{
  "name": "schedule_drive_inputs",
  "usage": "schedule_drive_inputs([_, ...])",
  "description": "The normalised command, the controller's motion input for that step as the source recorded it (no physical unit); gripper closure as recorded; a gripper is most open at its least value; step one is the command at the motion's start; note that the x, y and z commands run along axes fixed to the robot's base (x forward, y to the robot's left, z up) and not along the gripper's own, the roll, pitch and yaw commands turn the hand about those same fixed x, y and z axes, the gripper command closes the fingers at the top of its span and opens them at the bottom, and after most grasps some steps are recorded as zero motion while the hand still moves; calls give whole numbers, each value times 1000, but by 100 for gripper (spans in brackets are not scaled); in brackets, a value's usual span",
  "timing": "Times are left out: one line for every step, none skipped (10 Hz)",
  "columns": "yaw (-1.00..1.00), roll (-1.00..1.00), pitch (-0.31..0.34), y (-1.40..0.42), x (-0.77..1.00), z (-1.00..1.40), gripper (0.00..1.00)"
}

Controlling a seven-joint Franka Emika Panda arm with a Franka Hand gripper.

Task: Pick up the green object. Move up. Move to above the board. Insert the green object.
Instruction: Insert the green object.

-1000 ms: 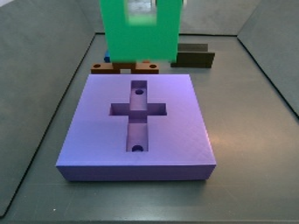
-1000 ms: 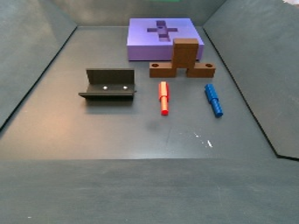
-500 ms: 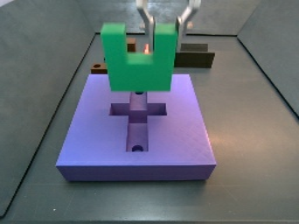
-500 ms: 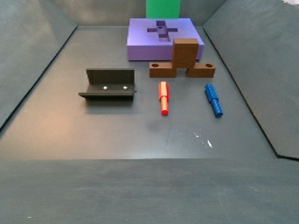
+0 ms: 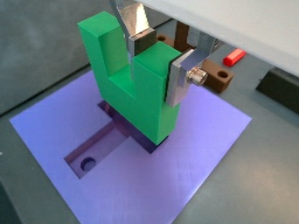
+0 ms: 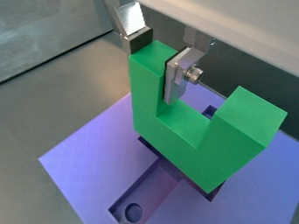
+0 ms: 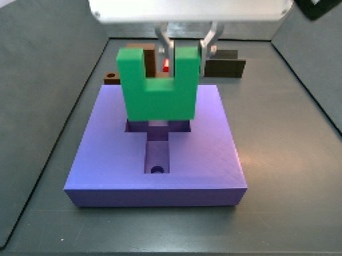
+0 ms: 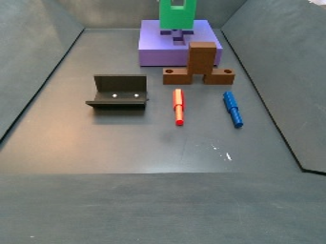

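Note:
The green object [image 7: 152, 92] is a U-shaped block with its prongs up, also seen in both wrist views [image 5: 126, 83] [image 6: 193, 131] and at the far end of a side view [image 8: 176, 15]. My gripper [image 7: 185, 48] is shut on one prong, a silver finger [image 5: 184, 77] on each side [image 6: 179, 77]. The block hangs upright over the purple-blue board [image 7: 201, 150], with its lower end at the cross-shaped recess [image 5: 111, 140]. Whether it sits fully inside, I cannot tell. One round hole [image 7: 156, 169] shows in the recess.
A brown block [image 8: 201, 65] stands by the board's near edge. A thin red bar [image 8: 178, 107] and a blue bar [image 8: 234, 108] lie on the floor beside it. A dark olive angle bracket [image 8: 118, 92] stands to their left.
My gripper has come down with the green object, from high above the board to the cross-shaped recess. The other pieces have not moved.

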Motion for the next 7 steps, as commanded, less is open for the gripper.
schedule_drive_inputs([120, 0, -179, -86, 0, -323, 100])
schedule_drive_inputs([131, 29, -131, -51, 0, -260, 100])
schedule_drive_inputs([160, 86, -100, -23, 0, -231, 100])
schedule_drive_inputs([149, 117, -70, -29, 0, -186, 100])
schedule_drive_inputs([117, 140, -14, 0, 0, -106, 100])
schedule_drive_inputs([6, 123, 0, 0, -46, -51, 100])
schedule_drive_inputs([0, 114, 0, 0, -34, -20, 100])
